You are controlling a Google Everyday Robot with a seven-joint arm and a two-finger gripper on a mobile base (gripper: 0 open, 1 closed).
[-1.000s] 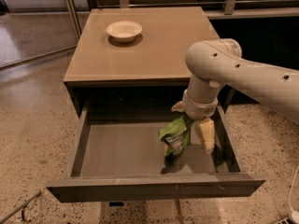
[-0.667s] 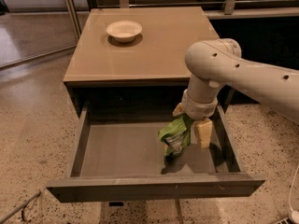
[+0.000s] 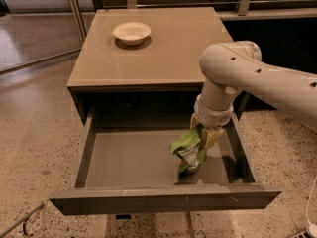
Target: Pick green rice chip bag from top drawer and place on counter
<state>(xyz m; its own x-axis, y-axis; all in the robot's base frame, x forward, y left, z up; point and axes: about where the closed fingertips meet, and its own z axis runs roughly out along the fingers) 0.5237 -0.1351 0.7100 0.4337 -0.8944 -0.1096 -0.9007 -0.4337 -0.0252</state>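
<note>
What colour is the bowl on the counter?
White bowl, camera view; the gripper grips the green rice chip bag over the top drawer.

Counter (image 3: 163,58) — white bowl (image 3: 132,32); jaws over top drawer (image 3: 124,160)

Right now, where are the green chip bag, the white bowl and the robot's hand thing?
green rice chip bag (image 3: 189,150): camera view, middle of the pouch.
white bowl (image 3: 132,32): camera view, its bare inside.
gripper (image 3: 203,131): camera view, midway between its fingertips, over the top drawer (image 3: 163,195), shut on the bag's top.
</note>
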